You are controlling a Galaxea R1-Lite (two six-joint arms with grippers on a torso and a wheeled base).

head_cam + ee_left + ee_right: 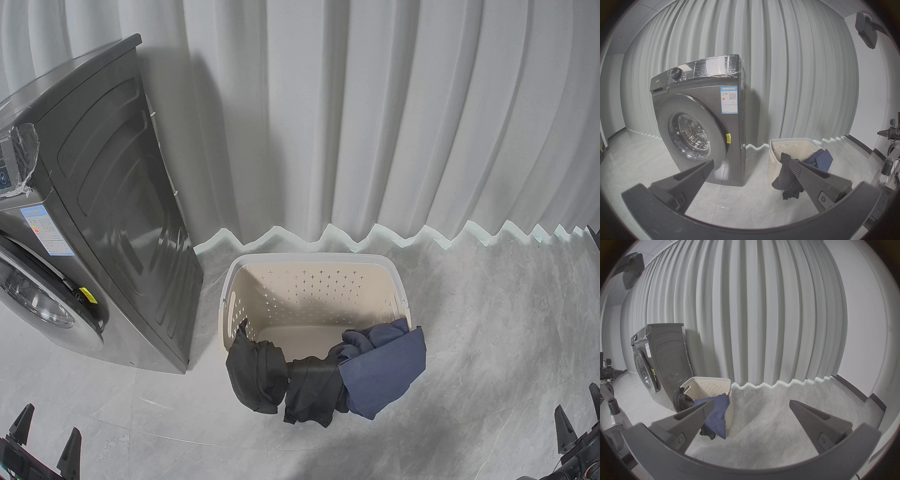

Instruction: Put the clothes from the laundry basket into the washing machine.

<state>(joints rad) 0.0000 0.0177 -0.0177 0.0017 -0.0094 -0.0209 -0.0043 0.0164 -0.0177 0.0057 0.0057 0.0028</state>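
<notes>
Clothes [312, 381] are being left draped over the near rim of the basket [312, 256], beside the washer [119, 206], with nothing being gripped by the left gripper [49, 431] or right gripper [751, 403], both spread open, so seemingly the whole load is waiting to be moved.

Blue label [729, 100] on the washing machine [700, 125], print unreadable (too small)
</notes>
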